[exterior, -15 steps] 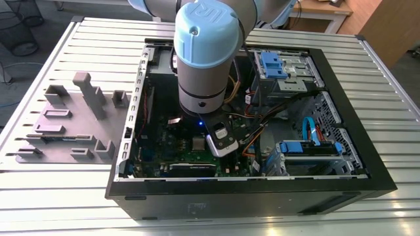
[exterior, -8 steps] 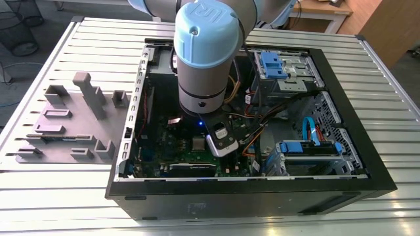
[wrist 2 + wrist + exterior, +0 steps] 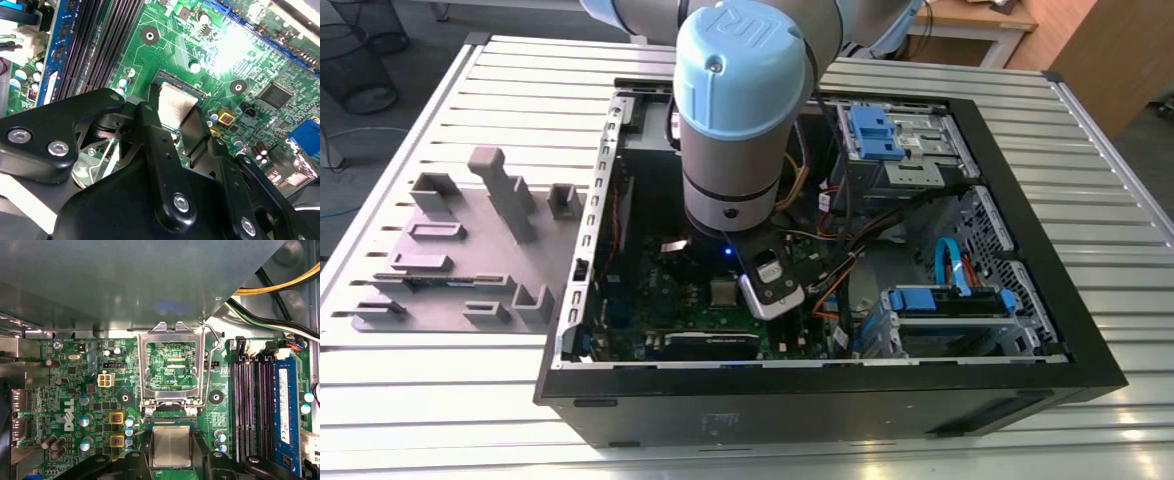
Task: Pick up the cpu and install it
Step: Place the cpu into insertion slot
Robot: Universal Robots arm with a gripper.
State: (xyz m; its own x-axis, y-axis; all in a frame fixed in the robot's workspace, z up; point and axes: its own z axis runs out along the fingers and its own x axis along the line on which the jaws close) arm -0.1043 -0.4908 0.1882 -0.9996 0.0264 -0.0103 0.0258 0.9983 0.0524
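Observation:
The cpu (image 3: pixel 171 446), a small square chip with a silvery-grey top, lies in the motherboard socket (image 3: pixel 170 421), low between the two black fingers (image 3: pixel 145 452). My gripper (image 3: pixel 171 452) straddles it, one finger against each opposite edge. In the second wrist view the cpu (image 3: pixel 175 104) shows bright between the fingers (image 3: pixel 150 125) of the gripper (image 3: pixel 175 112). The hinged metal socket frame (image 3: pixel 172 365) stands swung open beside the socket. In the exterior view the arm (image 3: pixel 734 130) reaches down into the open computer case (image 3: pixel 827 380), over the cpu (image 3: pixel 722 292).
Black memory slots (image 3: pixel 252 405) and a blue-edged slot run beside the socket. Yellow and black cables (image 3: pixel 280 285) cross near the case wall. Drive cages with blue clips (image 3: pixel 947 300) fill the case toward the exterior view's right. A grey fixture plate (image 3: pixel 454 250) lies outside at the exterior view's left.

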